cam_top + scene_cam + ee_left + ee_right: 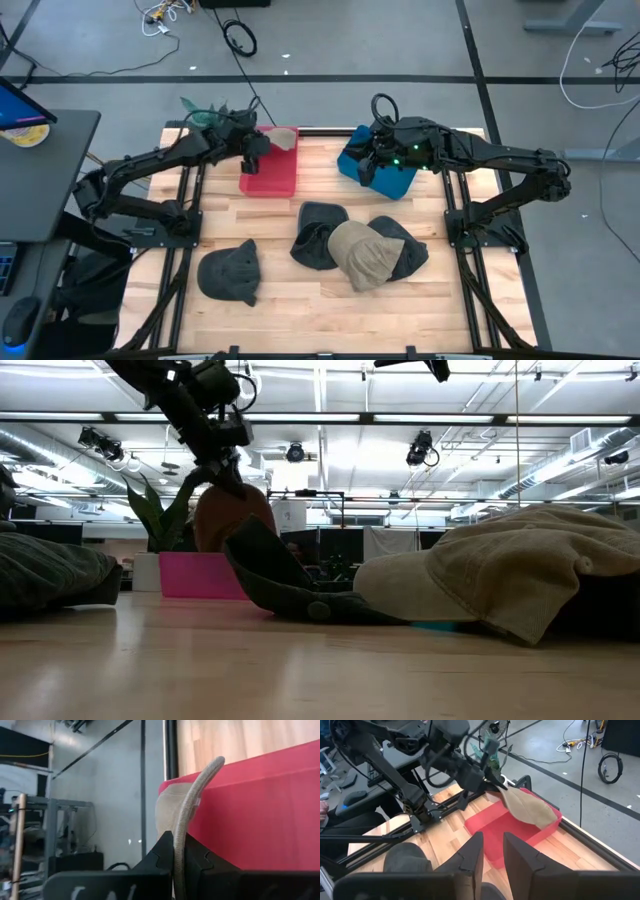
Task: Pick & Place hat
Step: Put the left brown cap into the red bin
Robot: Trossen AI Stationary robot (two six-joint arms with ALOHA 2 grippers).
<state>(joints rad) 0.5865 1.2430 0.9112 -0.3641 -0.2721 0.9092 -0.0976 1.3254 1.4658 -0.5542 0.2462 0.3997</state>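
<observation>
My left gripper point(257, 147) is shut on a tan hat point(527, 807) above the far end of the red bin point(270, 172). The hat also shows in the low view point(235, 515), hanging over the bin point(200, 575). My right gripper point(492, 855) is slightly open and empty above the blue bin point(385, 178). A second tan hat point(362, 255) lies on the table, resting partly on two dark hats point(318, 235) point(408, 245). Another dark hat point(228, 272) lies at the near left. My left gripper pinches the tan hat's brim point(181, 851) between its two fingers, the brim standing edge-on in the wrist view. The fingers come from above, slanting from the table's left. The hat hangs below the fingers point(228, 472), crown down, over the red bin's far end.
The red bin and the blue bin stand side by side at the table's far edge. Bare wood point(300, 315) lies along the near edge. A potted plant point(205, 112) stands beyond the far left corner. A desk with a laptop point(20, 120) is left of the table.
</observation>
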